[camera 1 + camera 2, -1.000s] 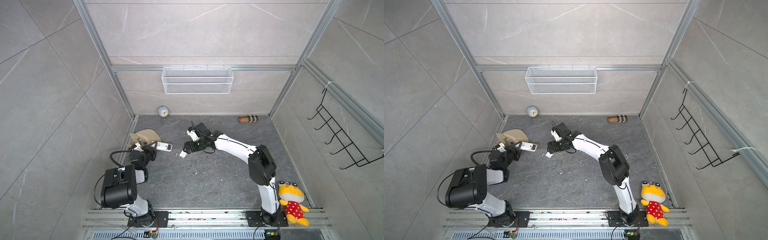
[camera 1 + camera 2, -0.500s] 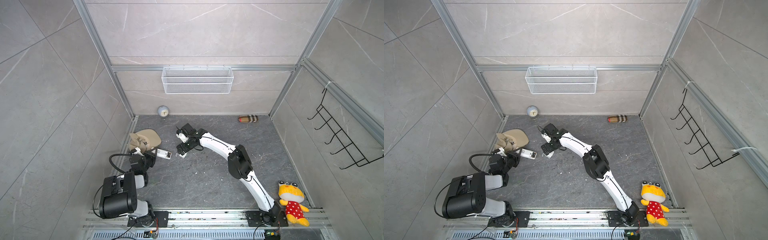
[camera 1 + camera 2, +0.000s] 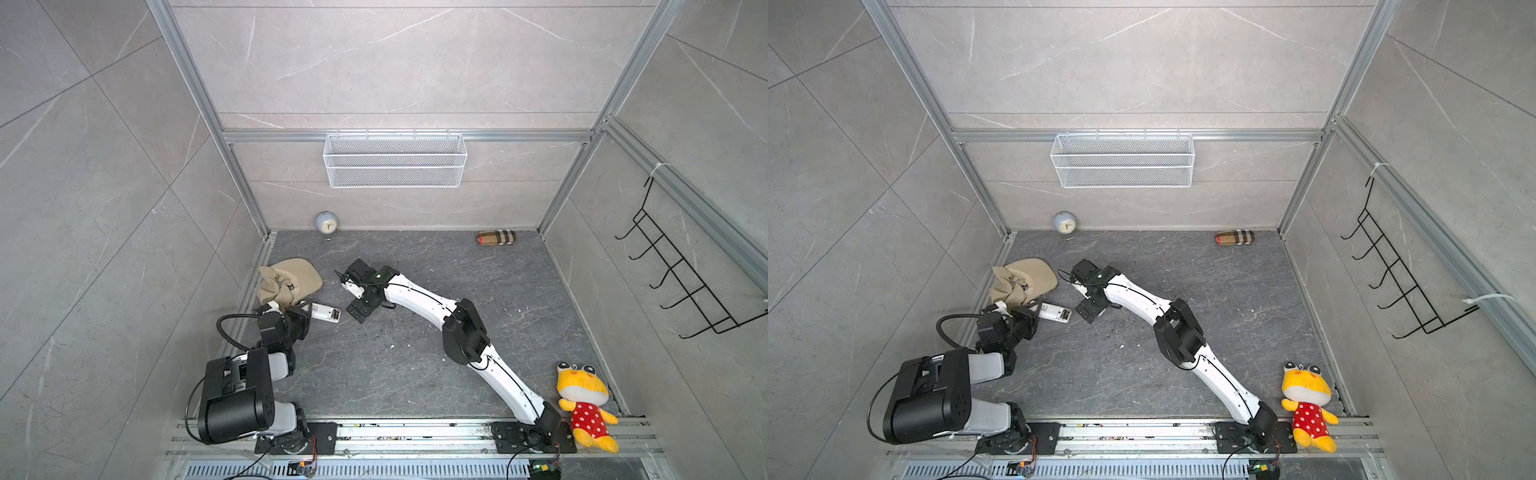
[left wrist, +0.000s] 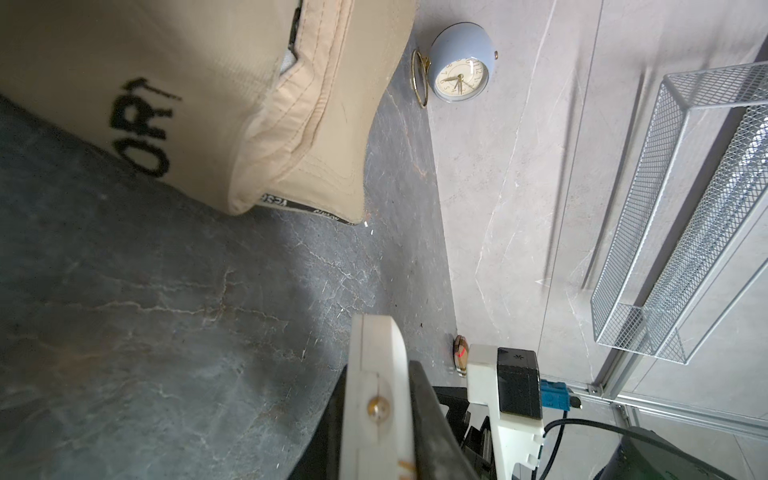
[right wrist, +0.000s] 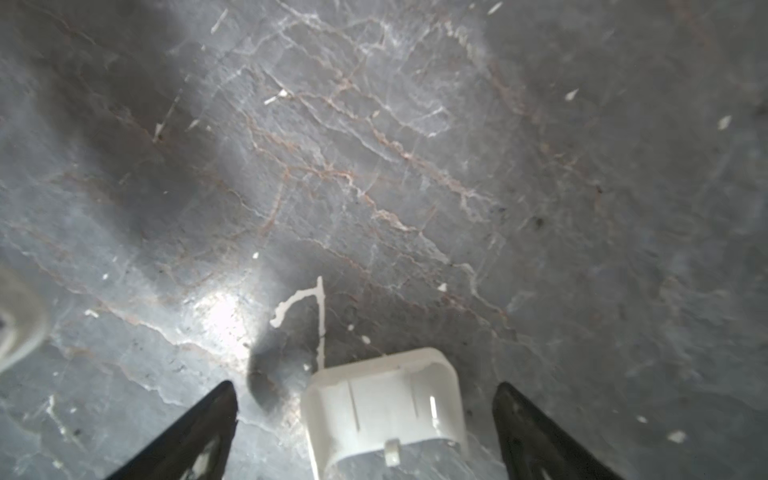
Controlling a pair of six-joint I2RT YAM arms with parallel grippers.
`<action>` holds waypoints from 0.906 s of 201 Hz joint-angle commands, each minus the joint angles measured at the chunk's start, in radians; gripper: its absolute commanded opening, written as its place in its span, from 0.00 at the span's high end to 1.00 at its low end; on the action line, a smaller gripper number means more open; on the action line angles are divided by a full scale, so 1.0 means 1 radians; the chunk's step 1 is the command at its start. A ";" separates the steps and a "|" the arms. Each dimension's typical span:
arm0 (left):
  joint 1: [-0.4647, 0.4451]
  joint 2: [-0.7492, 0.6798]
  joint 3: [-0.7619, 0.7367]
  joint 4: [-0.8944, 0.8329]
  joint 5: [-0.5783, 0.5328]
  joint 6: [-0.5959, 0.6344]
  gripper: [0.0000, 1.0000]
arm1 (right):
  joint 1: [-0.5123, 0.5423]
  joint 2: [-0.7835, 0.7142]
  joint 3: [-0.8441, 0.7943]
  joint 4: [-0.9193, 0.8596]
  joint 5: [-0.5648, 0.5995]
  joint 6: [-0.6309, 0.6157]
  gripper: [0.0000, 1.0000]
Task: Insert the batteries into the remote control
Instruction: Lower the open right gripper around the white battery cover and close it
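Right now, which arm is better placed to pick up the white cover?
Right, probably. The right gripper is open with the cover lying between its fingers; the left gripper is shut on the remote.

Pale grey marbled tile walls (image 3: 395, 62) rise around a dark veined stone floor (image 3: 395, 374). A white wire basket (image 3: 395, 160) hangs on the wall at 12 o'clock — a black hook rack (image 3: 685, 270) at 3 o'clock.

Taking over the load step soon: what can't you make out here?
- Batteries: found in no view.
- Remote control bay: too small in both top views; left wrist view shows it edge-on.
- Back cover: hidden under the right end effector in both top views; cut by the right wrist view's edge.
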 commanded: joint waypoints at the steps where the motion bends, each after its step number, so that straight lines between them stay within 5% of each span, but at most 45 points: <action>1: 0.008 -0.042 -0.004 -0.007 -0.004 0.027 1.00 | -0.001 0.035 0.045 -0.033 0.024 -0.033 0.08; 84: 0.012 -0.131 0.005 -0.083 -0.007 0.026 1.00 | -0.001 0.086 0.112 -0.109 0.005 -0.068 0.16; 146: 0.011 -0.146 0.002 -0.091 -0.007 0.027 1.00 | -0.003 0.044 0.038 -0.068 0.039 -0.051 0.38; 182: 0.012 -0.160 0.009 -0.105 -0.007 0.022 1.00 | -0.012 0.025 0.013 -0.069 0.062 -0.009 0.40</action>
